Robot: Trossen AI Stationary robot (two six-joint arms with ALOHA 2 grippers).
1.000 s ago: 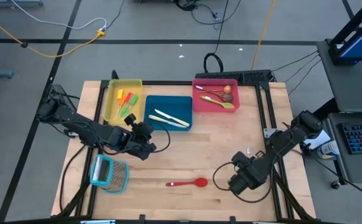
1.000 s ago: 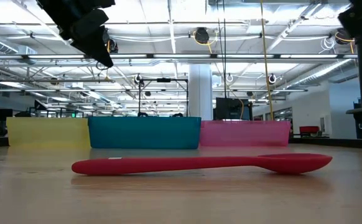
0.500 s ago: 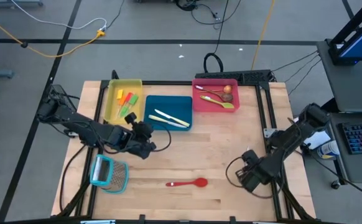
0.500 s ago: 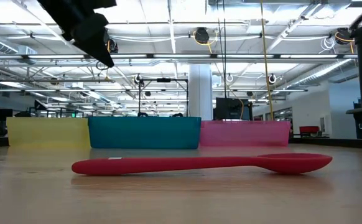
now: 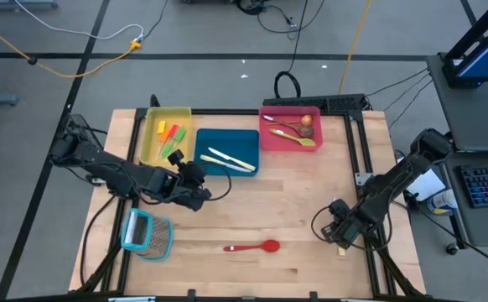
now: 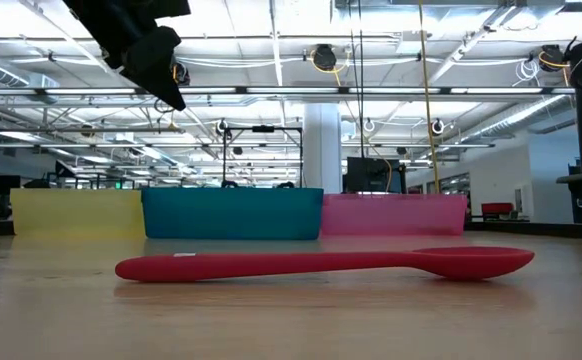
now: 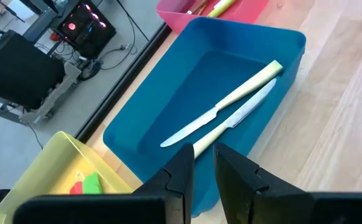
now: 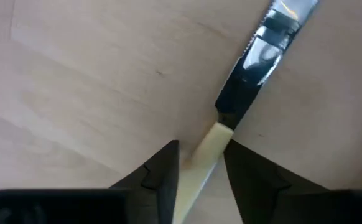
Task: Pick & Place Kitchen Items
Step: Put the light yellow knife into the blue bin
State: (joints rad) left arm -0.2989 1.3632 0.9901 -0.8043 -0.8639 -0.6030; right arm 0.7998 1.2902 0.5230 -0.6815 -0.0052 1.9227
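A cream-handled knife (image 8: 249, 68) lies flat on the wood by the table's right edge. My right gripper (image 8: 201, 149) is low over it and open, with one finger on each side of the cream handle (image 8: 207, 149); in the high view it is at the right edge (image 5: 338, 232). A red spoon (image 5: 252, 247) lies flat near the front middle and also shows in the low view (image 6: 321, 263). My left gripper (image 5: 198, 195) hangs above the table beside the blue tray (image 5: 227, 132), empty, with a narrow gap between its fingers (image 7: 204, 163). My right gripper comes at the knife from above with its fingers astride the cream handle. I cannot tell whether the fingers touch it. The knife lies flat on the table.
The yellow tray (image 5: 153, 126) holds small spatulas, the blue tray holds two cream-handled knives (image 7: 224, 109), and the red tray (image 5: 290, 110) holds spoons. A light-blue-framed grater (image 5: 147, 235) lies at the front left. The middle of the table is bare wood.
My right gripper has gone toward the table's right edge and a little toward the far edge, and now stands over the knife. The red spoon has stayed where it was.
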